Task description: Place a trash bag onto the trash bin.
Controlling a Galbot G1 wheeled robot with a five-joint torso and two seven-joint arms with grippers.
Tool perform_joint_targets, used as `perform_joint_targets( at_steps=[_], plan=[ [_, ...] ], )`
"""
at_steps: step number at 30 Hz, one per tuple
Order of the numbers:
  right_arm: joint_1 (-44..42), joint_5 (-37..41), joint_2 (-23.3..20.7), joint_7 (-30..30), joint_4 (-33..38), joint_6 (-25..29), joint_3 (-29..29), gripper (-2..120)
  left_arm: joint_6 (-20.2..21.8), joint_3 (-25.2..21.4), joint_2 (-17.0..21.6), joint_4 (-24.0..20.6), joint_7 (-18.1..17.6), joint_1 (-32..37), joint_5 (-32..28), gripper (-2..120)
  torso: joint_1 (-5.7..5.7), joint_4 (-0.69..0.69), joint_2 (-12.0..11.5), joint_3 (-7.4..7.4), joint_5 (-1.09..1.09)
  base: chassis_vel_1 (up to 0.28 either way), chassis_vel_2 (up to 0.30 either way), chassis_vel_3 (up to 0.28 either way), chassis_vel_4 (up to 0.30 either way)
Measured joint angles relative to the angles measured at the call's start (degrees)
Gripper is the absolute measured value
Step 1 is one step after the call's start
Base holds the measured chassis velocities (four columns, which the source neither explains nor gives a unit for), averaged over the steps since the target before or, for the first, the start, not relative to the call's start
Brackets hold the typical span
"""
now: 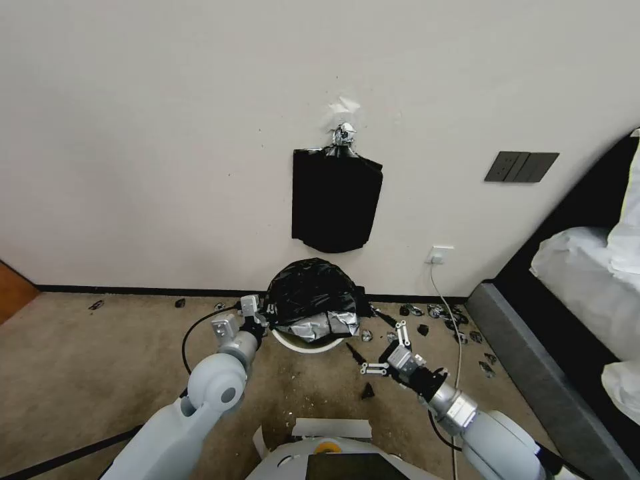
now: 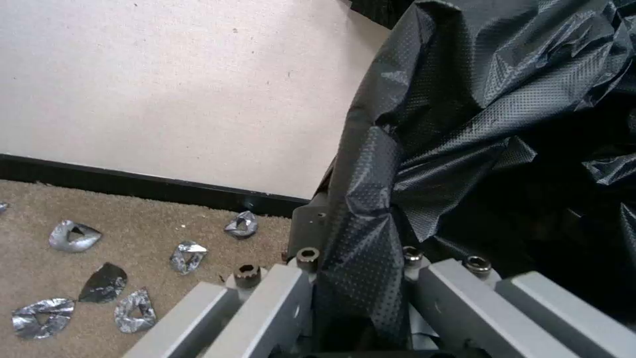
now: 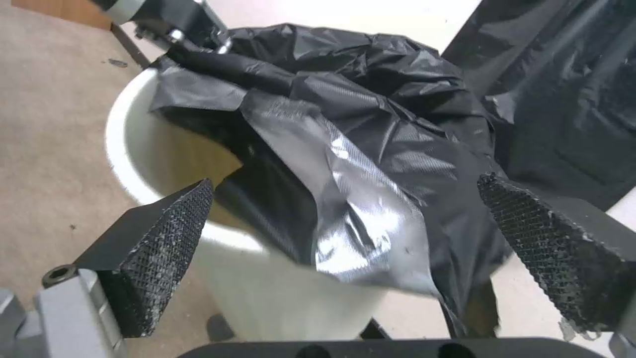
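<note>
You are looking at a beige carpet floor (image 1: 100, 353) that is meeting a plain cream wall (image 1: 167, 133) along a black baseboard (image 1: 133, 291). Small torn scraps of foil and black plastic (image 1: 437, 311) are lying on the carpet near the wall, mostly at 3 o'clock from the bin. A flat black bag stack (image 1: 335, 203) is hanging on the wall from a metal clip (image 1: 343, 135), at 12 o'clock above the bin. A dark switch plate (image 1: 521, 167) and a white socket (image 1: 440, 255) are sitting on the wall further toward 3 o'clock, and a bed (image 1: 587, 267) is standing at the right edge.

The trash bag (image 1: 310, 293) is lying crumpled over the top of the trash bin (image 1: 308, 343), black and wrinkly with a silvery fold hanging over the near rim. It is covering most of the opening, but part of the cream rim is showing.

Your left pincer (image 1: 261, 312) is at 9 o'clock of the bin and is gripping the edge of the bag between its fingers. Your right pincer (image 1: 390, 347) is hovering at 4 o'clock, near the bin, with its pads (image 3: 166, 243) spread wide and holding nothing.
</note>
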Motion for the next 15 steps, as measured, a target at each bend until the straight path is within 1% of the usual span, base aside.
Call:
perform_joint_targets(
  at_steps=[1,2,3,5,6,7,8,9,10,12,13,15],
  plan=[
    [0.49,-0.19,-0.05,0.15,-0.11,-0.10,-0.31,97,0.07,0.09,-0.05,-0.14,-0.01,0.18,0.06,3,0.00,0.00,0.00,0.00,0.00,0.000,0.000,0.000,0.000],
    [1.21,-0.57,-0.18,0.30,-0.31,-0.23,-0.70,92,0.18,0.23,-0.06,-0.32,-0.01,0.42,0.14,3,0.00,0.00,0.00,0.00,0.00,0.000,0.000,0.000,0.000],
    [1.21,-0.57,-0.18,0.30,-0.31,-0.23,-0.70,92,0.18,0.23,-0.06,-0.32,-0.01,0.42,0.14,3,0.00,0.00,0.00,0.00,0.00,0.000,0.000,0.000,0.000],
    [2.71,-2.67,-0.55,0.41,-0.97,-0.43,-1.51,82,0.73,0.35,-0.02,-0.75,-0.11,0.69,0.25,3,0.00,0.00,0.00,0.00,0.00,0.000,0.000,0.000,0.000],
    [2.71,-2.67,-0.55,0.41,-0.97,-0.43,-1.51,82,0.73,0.35,-0.02,-0.75,-0.11,0.69,0.25,3,0.00,0.00,0.00,0.00,0.00,0.000,0.000,0.000,0.000],
    [3.18,-3.68,-0.63,0.42,-1.28,-0.44,-1.77,76,0.90,0.37,0.12,-0.84,-0.16,0.59,0.26,3,0.00,0.00,0.00,0.00,0.00,0.000,0.000,0.000,0.000],
    [4.04,-5.38,-0.65,0.61,-1.71,-0.40,-2.60,67,1.08,0.49,0.68,-0.97,-0.25,0.03,0.25,3,0.00,-0.01,0.00,0.00,0.00,0.000,0.000,0.000,0.000],
    [4.04,-5.38,-0.65,0.61,-1.71,-0.40,-2.60,67,1.08,0.49,0.68,-0.97,-0.25,0.03,0.25,3,0.00,-0.01,0.00,0.00,0.00,0.000,0.000,0.000,0.000],
    [4.52,-6.63,-0.67,0.73,-1.82,-0.39,-2.99,54,1.14,0.65,1.10,-0.98,-0.27,-0.56,0.22,3,0.00,-0.01,0.00,0.00,0.00,0.000,0.000,0.000,0.000],
    [4.92,-7.62,-1.03,0.73,-1.97,-0.25,-3.00,45,1.15,0.77,1.13,-0.98,-0.28,-0.66,0.21,3,0.00,-0.01,0.00,0.00,0.00,0.000,0.000,0.000,0.000],
    [4.92,-7.62,-1.03,0.73,-1.97,-0.25,-3.00,45,1.15,0.77,1.13,-0.98,-0.28,-0.66,0.21,3,0.00,-0.01,0.00,0.00,0.00,0.000,0.000,0.000,0.000],
    [5.09,-7.92,-1.29,0.74,-1.97,0.02,-3.00,35,1.17,1.00,0.80,-0.99,-0.29,-0.45,0.23,3,0.00,0.00,0.00,0.00,0.00,0.000,0.000,0.000,0.000]
  ],
)
